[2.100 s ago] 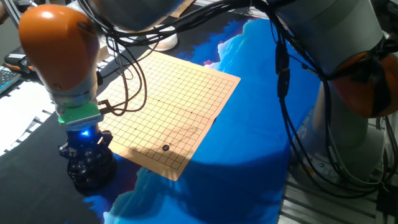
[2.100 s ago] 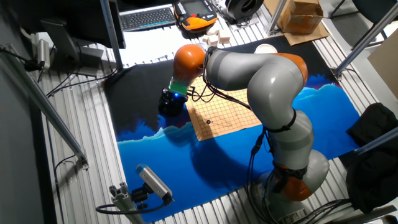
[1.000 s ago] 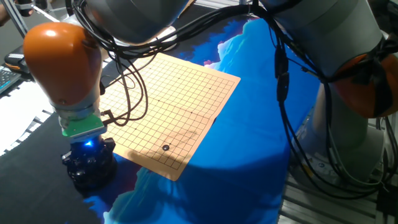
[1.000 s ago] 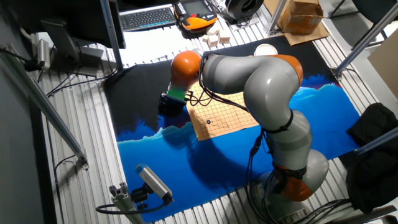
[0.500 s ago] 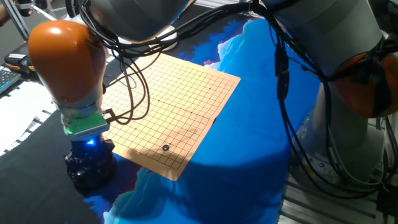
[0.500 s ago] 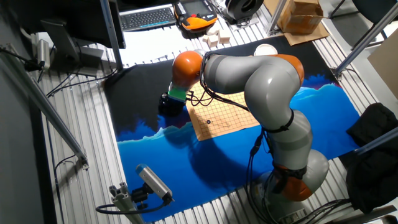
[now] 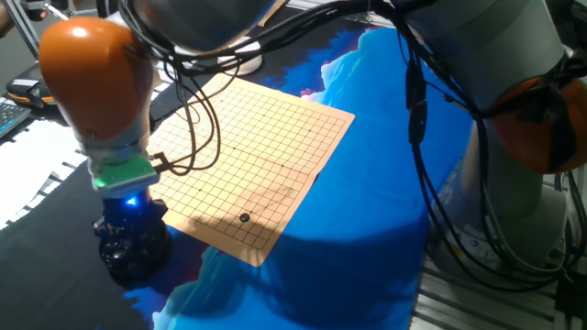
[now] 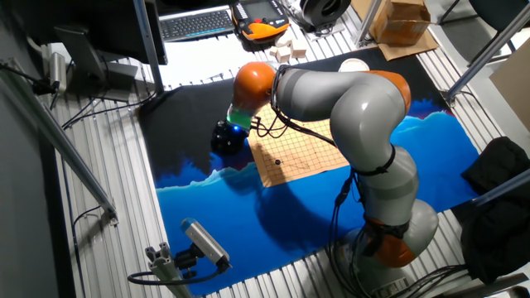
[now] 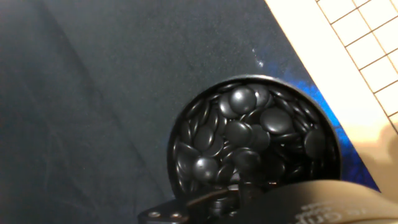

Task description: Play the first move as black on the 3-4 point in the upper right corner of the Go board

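Observation:
The wooden Go board [image 7: 248,147] lies on a blue and black cloth; it also shows in the other fixed view [image 8: 302,153] and at the hand view's right edge [image 9: 367,50]. One black stone [image 7: 244,218] sits near the board's near corner. A black bowl [image 7: 133,252] full of black stones [image 9: 255,140] stands just off the board's left corner. My gripper [image 7: 129,223] hangs straight over the bowl, fingertips at its rim level. The fingers [image 9: 239,186] are dark and partly hidden at the hand view's bottom edge, so I cannot tell if they hold a stone.
Blue cloth [image 7: 367,229] covers the table right of the board, black cloth [image 9: 93,93] to its left. A white bowl [image 8: 354,64], wooden blocks [image 8: 281,53], a keyboard [image 8: 196,22] and a cardboard box [image 8: 403,21] lie beyond the board.
The hand sank toward the bowl of stones, then rose slightly above it. The stone on the board has not moved.

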Robot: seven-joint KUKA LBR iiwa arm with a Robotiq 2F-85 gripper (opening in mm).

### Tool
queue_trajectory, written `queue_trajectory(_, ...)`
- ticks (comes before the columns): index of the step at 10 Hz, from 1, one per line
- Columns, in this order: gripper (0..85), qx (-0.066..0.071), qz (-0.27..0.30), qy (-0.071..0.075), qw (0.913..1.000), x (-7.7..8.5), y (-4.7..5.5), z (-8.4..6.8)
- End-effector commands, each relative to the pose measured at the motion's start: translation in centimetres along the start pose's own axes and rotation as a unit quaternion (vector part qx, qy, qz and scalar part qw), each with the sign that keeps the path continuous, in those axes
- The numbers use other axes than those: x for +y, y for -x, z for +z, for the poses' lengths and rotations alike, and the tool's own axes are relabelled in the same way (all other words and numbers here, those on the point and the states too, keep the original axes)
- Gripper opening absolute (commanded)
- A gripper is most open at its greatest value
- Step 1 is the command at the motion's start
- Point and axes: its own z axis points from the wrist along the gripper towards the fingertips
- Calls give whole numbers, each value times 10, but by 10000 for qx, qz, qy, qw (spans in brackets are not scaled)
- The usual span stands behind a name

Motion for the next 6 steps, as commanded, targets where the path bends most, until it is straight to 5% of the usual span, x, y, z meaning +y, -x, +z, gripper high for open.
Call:
queue_trajectory(1, 170, -69, 104, -46, 9999, 1, 2, -1)
queue_trajectory(2, 340, -162, 172, -107, 9997, 1, 6, -1)
queue_trajectory(4, 340, -226, 238, -161, 9993, 1, 15, -2)
queue_trajectory(5, 510, -260, 248, -169, 9992, 1, 18, -1)
queue_trajectory(6, 510, -272, 245, -169, 9992, 1, 20, 2)
